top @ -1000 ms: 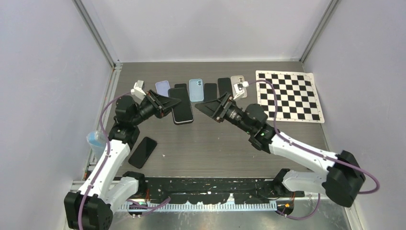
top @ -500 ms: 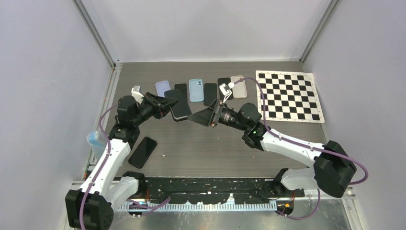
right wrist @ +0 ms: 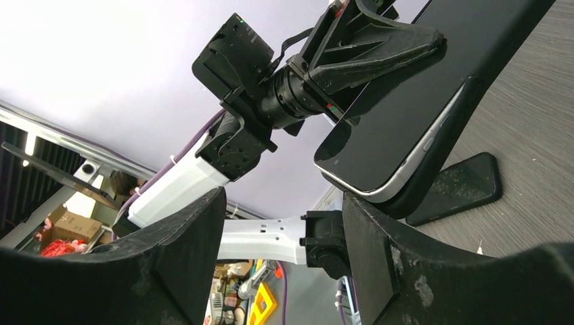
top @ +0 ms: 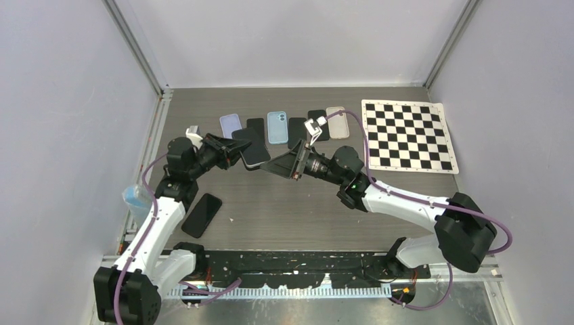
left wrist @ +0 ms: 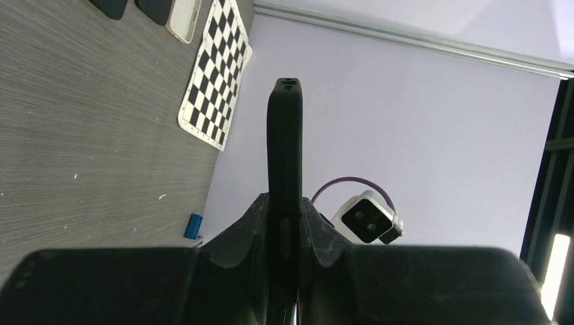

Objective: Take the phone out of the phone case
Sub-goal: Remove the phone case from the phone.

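Note:
My left gripper (top: pixel 229 149) is shut on a black phone case (top: pixel 256 157) with the phone in it, held above the table. From the left wrist I see the cased phone (left wrist: pixel 284 149) edge-on, clamped between both fingers (left wrist: pixel 252 223). In the right wrist view the phone (right wrist: pixel 420 95) shows its dark screen and silver rim, with the black case (right wrist: pixel 443 159) wrapped behind its lower edge. My right gripper (top: pixel 272 166) stands open just right of the phone's free end, touching nothing. The phone's lower corner lies just above its right finger (right wrist: pixel 386 264).
A bare black phone (top: pixel 202 214) lies on the table near the left arm. Several phones and cases lie in a row at the back, among them a lilac case (top: pixel 230 124) and a blue one (top: pixel 277 127). A checkerboard sheet (top: pixel 408 135) lies back right.
My right gripper has swung left toward the held phone and its jaws have narrowed a little. The left gripper has turned the phone slightly toward the right arm.

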